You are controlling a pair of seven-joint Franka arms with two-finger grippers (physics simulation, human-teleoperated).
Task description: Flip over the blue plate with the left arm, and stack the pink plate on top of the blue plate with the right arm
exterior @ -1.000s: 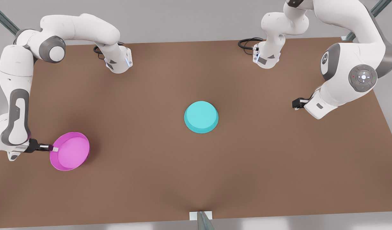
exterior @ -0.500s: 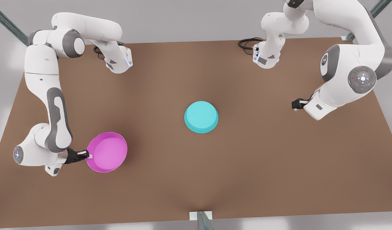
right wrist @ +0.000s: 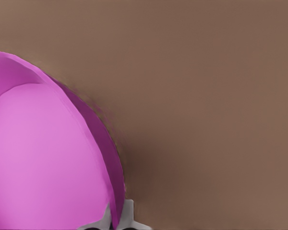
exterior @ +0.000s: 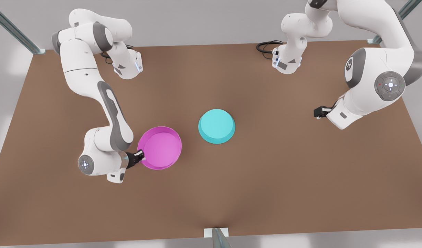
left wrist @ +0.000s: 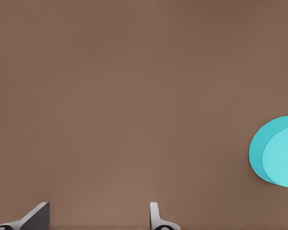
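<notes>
A: Why is the pink plate (exterior: 160, 147) off the table (exterior: 266, 179) with its hollow facing up?

B: The right gripper (exterior: 141, 155) pinches its rim on the side toward the front view's left, one finger (right wrist: 129, 213) outside the wall and the other inside. Held by the edge, the base stays free to land on something. I judge it is being carried to the stack.

A: And the blue plate (exterior: 217, 126)?

B: It rests mid-table with its flat base up and rim down, so the flip looks done. That gives the pink plate a level surface. The two plates are near but apart.

A: What about the other arm?

B: The left gripper (exterior: 318, 112) waits well off toward the front view's right, its fingers (left wrist: 155, 215) spread and holding nothing, clear of the stacking path.
</notes>
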